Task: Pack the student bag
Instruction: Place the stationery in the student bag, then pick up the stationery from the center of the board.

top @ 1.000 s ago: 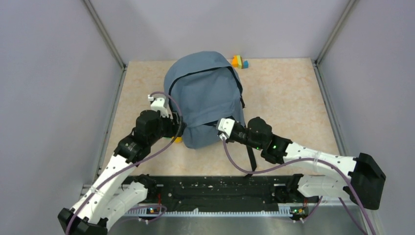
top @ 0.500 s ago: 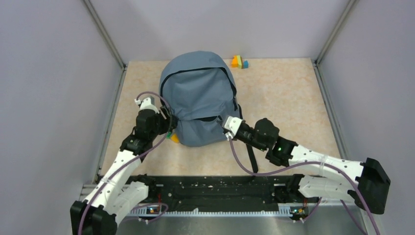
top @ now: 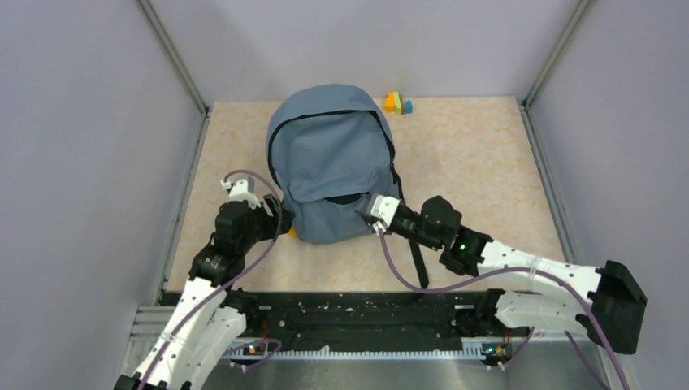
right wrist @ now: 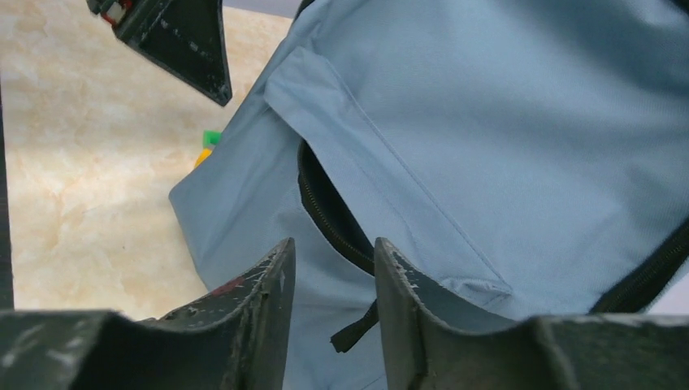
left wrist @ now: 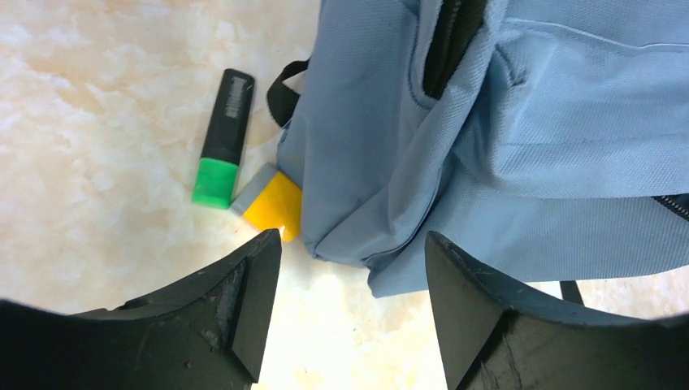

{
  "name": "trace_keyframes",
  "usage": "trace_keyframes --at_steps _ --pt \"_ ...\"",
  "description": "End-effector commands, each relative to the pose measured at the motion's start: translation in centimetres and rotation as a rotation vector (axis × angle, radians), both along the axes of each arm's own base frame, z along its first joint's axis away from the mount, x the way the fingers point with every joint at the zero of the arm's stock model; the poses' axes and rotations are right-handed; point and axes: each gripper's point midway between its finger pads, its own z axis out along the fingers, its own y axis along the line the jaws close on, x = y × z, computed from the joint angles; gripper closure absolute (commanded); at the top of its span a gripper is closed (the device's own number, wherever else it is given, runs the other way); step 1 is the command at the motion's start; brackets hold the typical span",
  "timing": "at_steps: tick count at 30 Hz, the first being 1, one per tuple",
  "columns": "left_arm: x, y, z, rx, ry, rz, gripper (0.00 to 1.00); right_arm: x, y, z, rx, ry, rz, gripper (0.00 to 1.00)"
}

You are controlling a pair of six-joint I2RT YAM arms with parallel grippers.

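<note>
Left hand (left wrist: 351, 244) is spread wide and empty, low over the worktop (left wrist: 97, 203) at the near left corner of the student bag (left wrist: 520, 162). Right hand (right wrist: 331, 248) is parted narrowly at the open front-pocket zip (right wrist: 321, 207), and nothing is seen clamped. Bag is laid flat mid-worktop, top toward 12 o'clock. Highlighter (left wrist: 222, 138) and yellow piece (left wrist: 272, 203) are found under the left hand, the highlighter's long axis near 12-to-6. Left arm is judged nearer for picking.

You are not getting any readable text, label, brand or number in any view. The student bag (top: 329, 162) and the highlighter (left wrist: 223, 134) are showing nothing legible.
</note>
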Motion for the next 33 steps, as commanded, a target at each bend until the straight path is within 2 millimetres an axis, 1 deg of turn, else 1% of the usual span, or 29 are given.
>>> trace_keyframes --at_steps 1,3,5,8,11,13,17,22,24,25,27,30,31,32,33 --pt "-1.0 2.6 0.8 0.042 0.043 0.131 0.29 -1.0 1.4 0.6 -0.009 -0.025 0.100 0.55" --pt "-1.4 4.3 -0.4 0.091 0.122 0.230 0.29 -1.2 1.9 0.4 -0.014 -0.040 0.128 0.51" --pt "-1.2 4.6 -0.9 0.102 0.156 0.252 0.29 -1.1 2.4 0.4 -0.029 -0.047 0.145 0.48" --pt "-0.4 4.7 -1.0 0.075 0.150 0.283 0.28 -0.6 3.2 0.1 -0.059 -0.055 0.151 0.47" --pt "0.5 5.5 -1.2 0.060 0.131 0.334 0.27 0.0 4.0 -0.2 -0.086 -0.062 0.151 0.47" --pt "1.2 6.2 -1.9 0.063 0.130 0.370 0.26 0.5 4.7 -0.2 -0.108 -0.067 0.155 0.47" --pt "2.5 6.3 -2.9 0.048 0.145 0.363 0.26 1.2 5.2 -0.8 -0.162 -0.065 0.150 0.47" --pt "3.7 6.2 -3.9 0.038 0.166 0.346 0.26 1.2 5.6 -1.1 -0.181 -0.054 0.164 0.45" --pt "4.0 6.3 -4.3 0.033 0.174 0.342 0.26 1.4 5.9 -1.8 -0.207 -0.034 0.169 0.46" --pt "4.2 6.1 -4.5 0.029 0.184 0.332 0.26 1.4 6.0 -2.5 -0.228 -0.018 0.171 0.47" --pt "4.5 6.1 -4.9 0.030 0.205 0.323 0.26 1.4 6.0 -3.3 -0.259 0.007 0.175 0.50" --pt "4.9 6.1 -5.5 0.050 0.229 0.315 0.26 1.2 5.9 -3.6 -0.285 0.035 0.182 0.66" --pt "5.1 6.2 -5.6 0.057 0.234 0.315 0.26 0.9 5.8 -3.6 -0.287 0.043 0.189 0.75" --pt "5.2 6.3 -5.8 0.065 0.243 0.313 0.26 0.6 5.7 -3.7 -0.287 0.052 0.200 0.87" --pt "5.3 6.2 -6.1 0.072 0.254 0.309 0.26 0.3 5.6 -3.6 -0.282 0.062 0.210 0.98"
